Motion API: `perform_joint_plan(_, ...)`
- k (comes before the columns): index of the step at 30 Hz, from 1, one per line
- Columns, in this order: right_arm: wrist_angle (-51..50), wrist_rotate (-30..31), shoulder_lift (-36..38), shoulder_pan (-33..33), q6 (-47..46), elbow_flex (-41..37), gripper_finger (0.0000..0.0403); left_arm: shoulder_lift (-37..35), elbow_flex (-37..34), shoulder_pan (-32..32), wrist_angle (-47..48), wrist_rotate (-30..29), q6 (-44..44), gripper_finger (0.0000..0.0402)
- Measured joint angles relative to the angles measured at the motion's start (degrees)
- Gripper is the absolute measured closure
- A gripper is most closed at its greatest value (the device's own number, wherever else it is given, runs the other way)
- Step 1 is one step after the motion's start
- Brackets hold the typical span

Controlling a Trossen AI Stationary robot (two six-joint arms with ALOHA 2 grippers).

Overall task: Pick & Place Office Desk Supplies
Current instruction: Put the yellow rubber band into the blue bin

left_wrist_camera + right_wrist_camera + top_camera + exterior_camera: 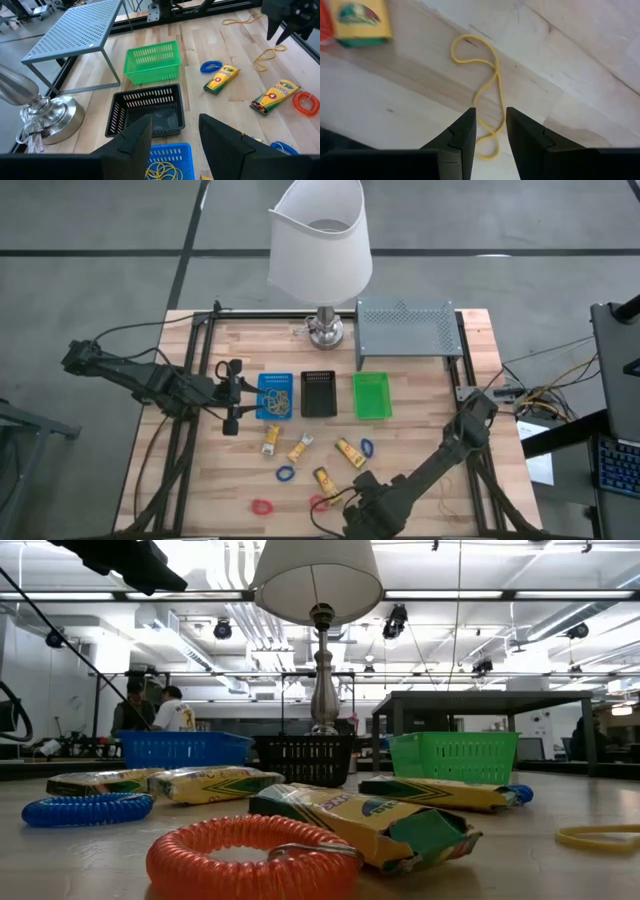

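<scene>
Centrally, three trays stood in a row on the wooden surface (pixel 420 440): blue tray (pixel 275 395) holding yellow rubber bands (pixel 162 169), black tray (pixel 318 393), green tray (pixel 372 395). Near them lay crayon packets (pixel 299 448), blue coil rings (pixel 286 474) and red coil rings (pixel 262 506), scattered apart. Left tool (pixel 231 396) hovered just beside the blue tray, fingers parted, gripping nothing. Right tool (pixel 490 135) sat low over the surface's near edge, fingers slightly apart, straddling a loose yellow rubber band (pixel 482 75) that lay flat on the wood. Behind the trays: a lamp (pixel 322 260) and a grey perforated shelf (pixel 405 330).
</scene>
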State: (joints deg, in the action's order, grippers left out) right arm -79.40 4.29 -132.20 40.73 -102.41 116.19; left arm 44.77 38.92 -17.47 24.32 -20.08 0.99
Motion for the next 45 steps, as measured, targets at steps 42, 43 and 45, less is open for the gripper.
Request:
perform_joint_plan(42,24.1,-0.25,8.7,-2.03,3.38,-26.1,0.0314,0.0,0.0,0.0,0.02,0.0,-0.02,0.0233)
perform_joint_plan(43,24.36,-0.24,8.72,-2.04,3.38,-26.23,0.0317,0.0,0.0,0.0,0.01,0.02,-0.01,0.0233)
perform_joint_plan(45,24.63,-0.26,8.72,-2.1,3.37,-26.33,0.0322,0.0,0.0,-0.01,0.01,0.01,0.0,0.0233)
